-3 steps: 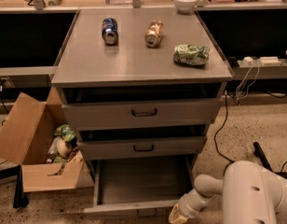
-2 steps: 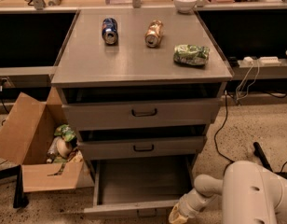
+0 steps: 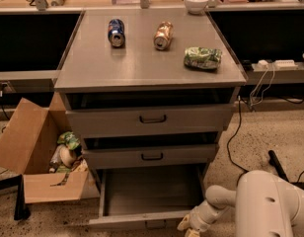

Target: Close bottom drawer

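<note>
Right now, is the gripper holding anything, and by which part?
It is holding nothing: the gripper is open and sits at the picture's bottom edge, beside the right end of the open bottom drawer front, partly cut off.

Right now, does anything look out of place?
Yes. The bottom drawer is pulled far out. On the cabinet top, a blue can and a copper can lie on their sides near a crumpled green bag. The pincer sits low by the drawer's front right corner.

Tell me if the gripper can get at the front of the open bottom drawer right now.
Probably yes. The gripper sits low at the right end of the front panel of the bottom drawer, with nothing visible between them. The cardboard box stands off to the left.
</note>
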